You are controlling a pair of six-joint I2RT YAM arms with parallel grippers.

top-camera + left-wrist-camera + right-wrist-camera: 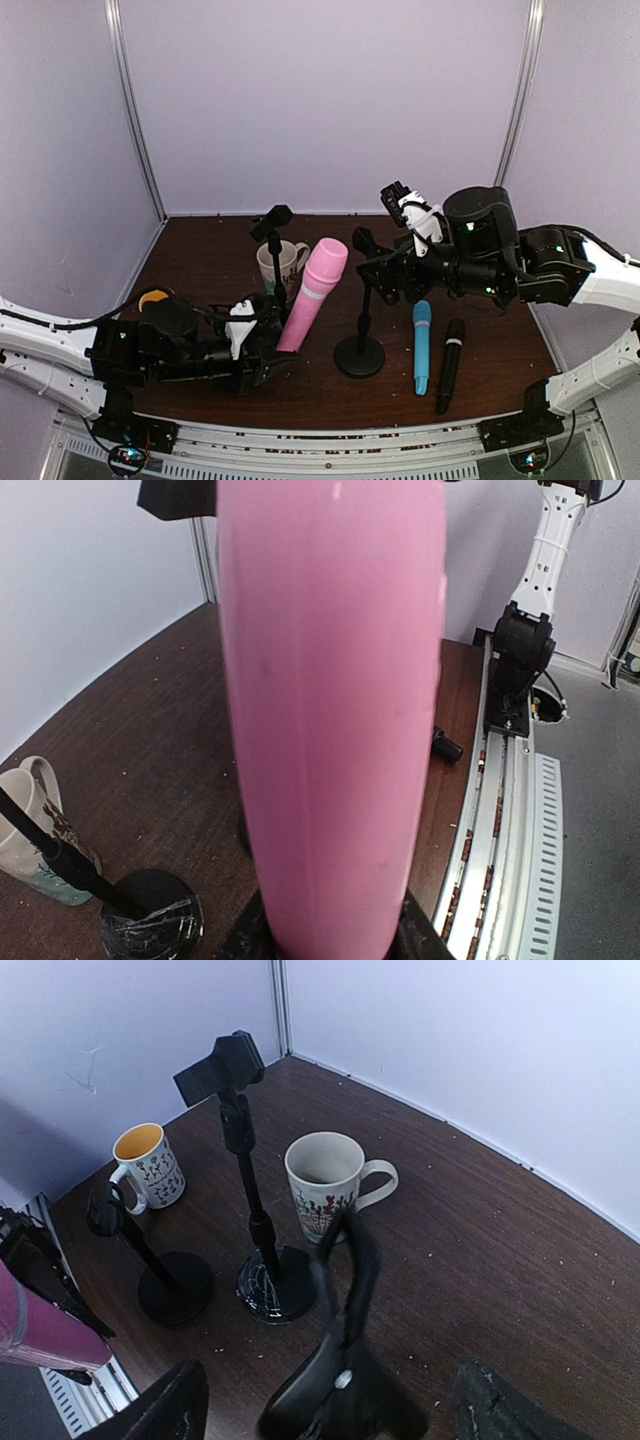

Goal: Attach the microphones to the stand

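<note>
My left gripper (268,368) is shut on the lower end of the pink microphone (313,295), which leans up to the right; it fills the left wrist view (330,710). The light blue microphone (422,346) and the black microphone (449,366) lie side by side on the table at front right. A black stand (360,352) stands mid-table. My right gripper (378,268) is open, its fingers wide apart on either side of that stand's clip (345,1280). A second stand (272,225) rises behind the pink microphone.
A white flowered mug (281,266) stands behind the pink microphone, and a mug with an orange inside (152,298) stands at far left. The right wrist view shows both mugs and two more stand bases (275,1285) (175,1288). A metal rail (500,810) runs along the near table edge.
</note>
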